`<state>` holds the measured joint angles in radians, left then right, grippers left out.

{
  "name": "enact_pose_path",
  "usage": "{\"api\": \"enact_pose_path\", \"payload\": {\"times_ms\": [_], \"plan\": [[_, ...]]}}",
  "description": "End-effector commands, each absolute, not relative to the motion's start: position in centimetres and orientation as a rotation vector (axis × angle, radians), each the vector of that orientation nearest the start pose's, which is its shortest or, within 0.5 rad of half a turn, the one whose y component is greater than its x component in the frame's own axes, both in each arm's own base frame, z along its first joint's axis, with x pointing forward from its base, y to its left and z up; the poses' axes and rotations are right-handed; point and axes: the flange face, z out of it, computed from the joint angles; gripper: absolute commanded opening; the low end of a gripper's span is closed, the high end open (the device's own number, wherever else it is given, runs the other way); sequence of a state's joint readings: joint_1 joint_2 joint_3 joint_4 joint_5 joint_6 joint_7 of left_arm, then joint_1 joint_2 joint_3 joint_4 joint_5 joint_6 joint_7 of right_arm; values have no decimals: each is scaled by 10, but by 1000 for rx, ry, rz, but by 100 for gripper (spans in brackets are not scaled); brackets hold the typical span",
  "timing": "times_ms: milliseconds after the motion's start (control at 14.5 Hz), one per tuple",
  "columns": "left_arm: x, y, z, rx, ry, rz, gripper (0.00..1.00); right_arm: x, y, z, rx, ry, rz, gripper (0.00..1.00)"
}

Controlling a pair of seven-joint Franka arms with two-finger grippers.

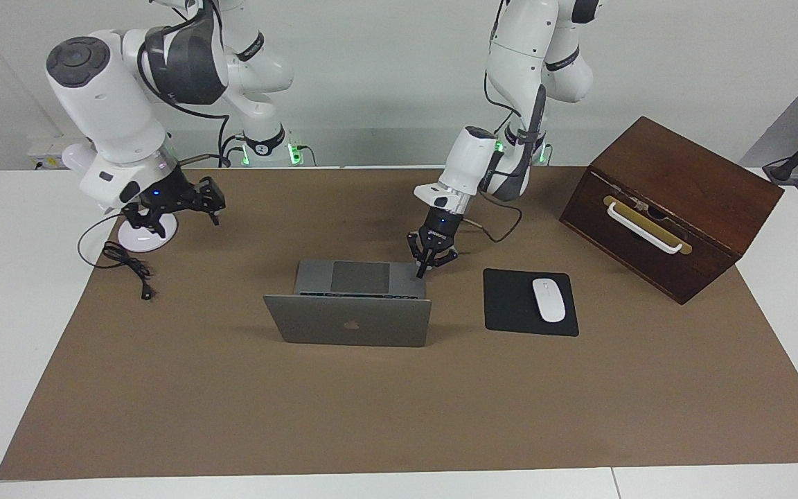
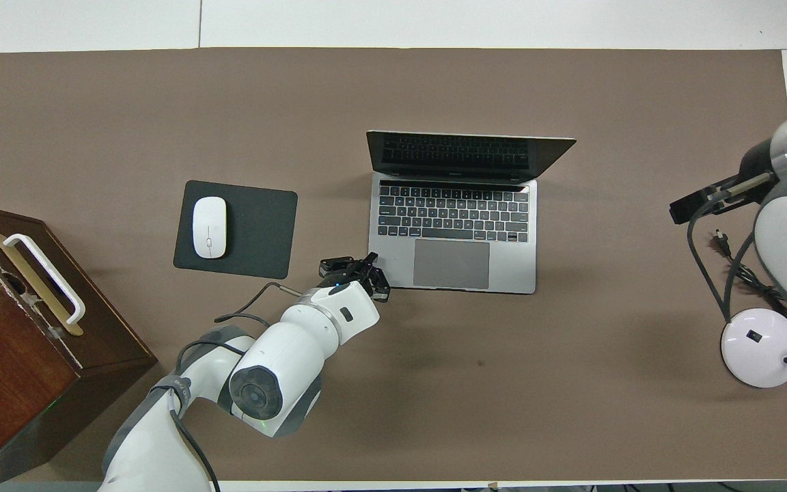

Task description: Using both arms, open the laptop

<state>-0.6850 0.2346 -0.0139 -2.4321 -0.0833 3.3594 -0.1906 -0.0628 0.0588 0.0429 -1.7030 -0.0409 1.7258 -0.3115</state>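
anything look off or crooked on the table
The wooden box at the left arm's end sits skewed, its corner past the brown mat's edge. The lamp's cord lies loose by the lamp base. The laptop stands open and square.
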Motion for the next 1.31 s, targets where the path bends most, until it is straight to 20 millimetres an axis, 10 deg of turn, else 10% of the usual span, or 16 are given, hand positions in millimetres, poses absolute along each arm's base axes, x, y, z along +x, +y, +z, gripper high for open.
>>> {"api": "enact_pose_path", "payload": {"times_ms": [0, 691, 1245], "plan": [[418, -336, 322, -3233, 643, -1010, 0, 576, -42, 526, -3174, -539, -65, 100], [445, -317, 446, -3255, 572, -641, 0, 573, -36, 516, -3153, -311, -101, 100], [459, -239, 542, -3216, 524, -343, 0, 572, -35, 515, -3160, -140, -96, 100]]}}
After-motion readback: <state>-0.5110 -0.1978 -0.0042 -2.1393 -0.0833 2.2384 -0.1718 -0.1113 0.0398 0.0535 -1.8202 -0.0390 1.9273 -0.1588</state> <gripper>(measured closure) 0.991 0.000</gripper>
